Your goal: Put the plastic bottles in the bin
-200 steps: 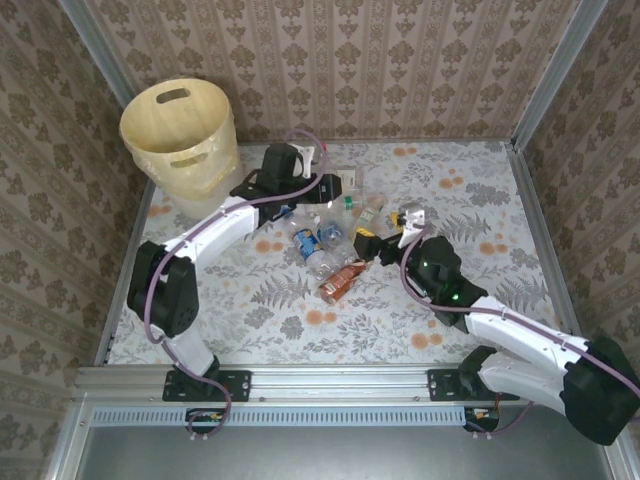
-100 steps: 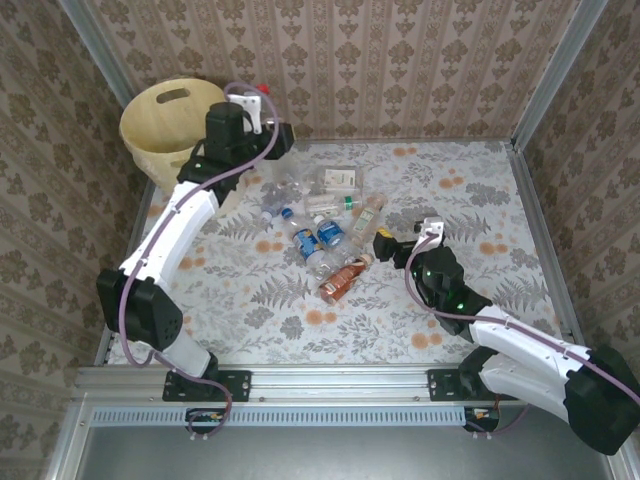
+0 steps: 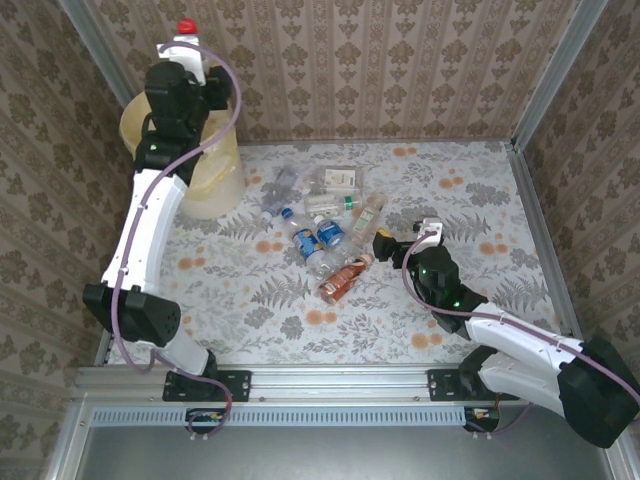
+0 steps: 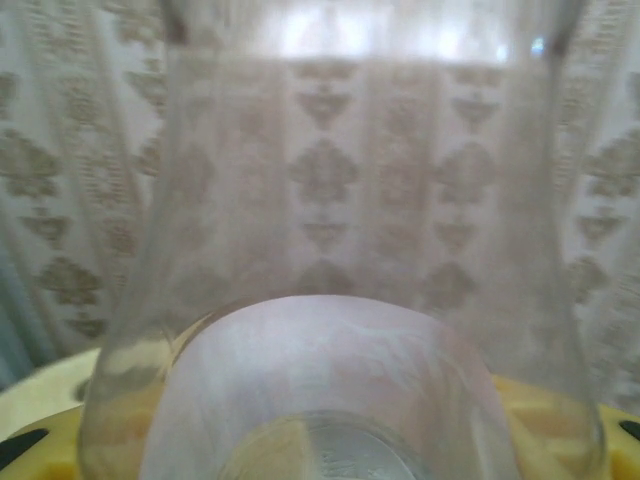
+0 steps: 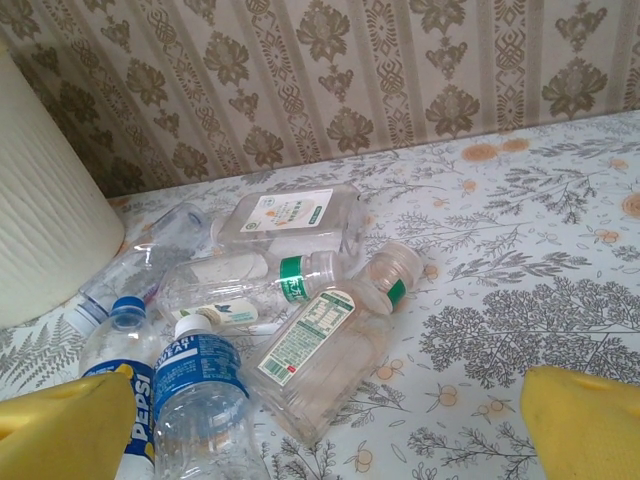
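The left end effector [image 3: 190, 62], clamped on a clear red-capped bottle [image 3: 188, 42], hangs above the pale yellow bin [image 3: 205, 175] at the far left corner of the floral tabletop [image 3: 480, 200]. The right end effector [image 3: 405, 238] sits low, jaws spread wide, just right of the other plastic bottles [image 3: 320, 225] clustered at the tabletop's middle.

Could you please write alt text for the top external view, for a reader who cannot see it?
The left gripper holds a red-capped bottle above the yellow bin. A pile of plastic bottles lies on the table, the open right gripper beside it.
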Action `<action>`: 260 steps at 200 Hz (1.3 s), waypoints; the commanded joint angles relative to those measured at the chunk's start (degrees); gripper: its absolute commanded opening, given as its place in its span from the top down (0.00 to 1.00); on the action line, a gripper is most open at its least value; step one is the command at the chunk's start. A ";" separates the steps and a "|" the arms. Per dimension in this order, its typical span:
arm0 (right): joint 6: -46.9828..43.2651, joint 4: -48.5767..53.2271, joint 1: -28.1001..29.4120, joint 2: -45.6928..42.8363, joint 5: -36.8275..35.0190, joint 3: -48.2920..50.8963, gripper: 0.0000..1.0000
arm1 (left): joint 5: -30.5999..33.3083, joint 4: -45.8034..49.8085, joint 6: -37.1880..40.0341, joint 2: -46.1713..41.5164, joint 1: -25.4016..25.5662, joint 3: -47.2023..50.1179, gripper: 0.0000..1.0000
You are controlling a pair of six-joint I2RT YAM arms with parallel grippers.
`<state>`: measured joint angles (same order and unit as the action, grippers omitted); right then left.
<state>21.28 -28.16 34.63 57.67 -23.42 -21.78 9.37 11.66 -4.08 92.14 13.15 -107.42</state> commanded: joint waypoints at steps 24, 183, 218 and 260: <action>1.28 0.65 -0.29 0.26 -1.04 -0.90 0.00 | 3.99 -5.10 4.60 4.83 -5.71 -5.15 0.42; 3.38 1.65 -0.44 0.51 -1.67 -0.20 0.00 | 8.66 4.91 -1.83 19.41 -19.04 -8.16 0.35; 3.85 1.92 -0.44 0.52 -1.63 -0.19 0.00 | 10.86 6.77 -7.29 21.35 -18.99 -8.26 0.33; 4.25 2.80 -0.44 -0.34 -1.84 -0.03 0.00 | 14.89 10.61 -13.33 23.72 -18.96 -10.33 0.27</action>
<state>24.45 -26.52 34.48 57.89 -23.64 -21.78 20.29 18.96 -11.86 114.69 -5.63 -114.10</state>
